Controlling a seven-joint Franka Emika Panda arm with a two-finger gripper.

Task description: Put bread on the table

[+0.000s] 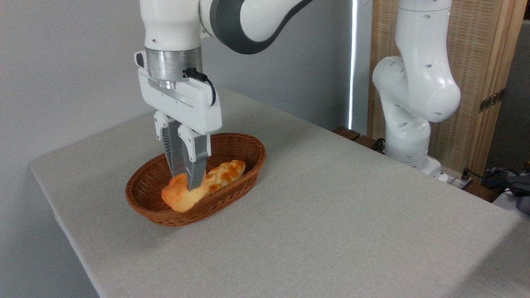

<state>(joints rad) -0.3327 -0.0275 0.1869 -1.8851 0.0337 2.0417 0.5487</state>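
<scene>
The small round orange-golden bread [179, 197] hangs between my fingers, over the near half of the brown wicker basket [244, 145]. My gripper [187, 180] points straight down and is shut on the bread, which hides part of the basket's front rim. The bread is clear of the basket floor. The grey-beige cloth-covered table [331, 219] spreads out to the right and front of the basket.
An elongated golden loaf [225, 173] with a wavy pattern lies in the basket just right of the held bread. The arm's white base [408, 124] stands at the table's far right edge. The table's left edge and far-left corner are close to the basket.
</scene>
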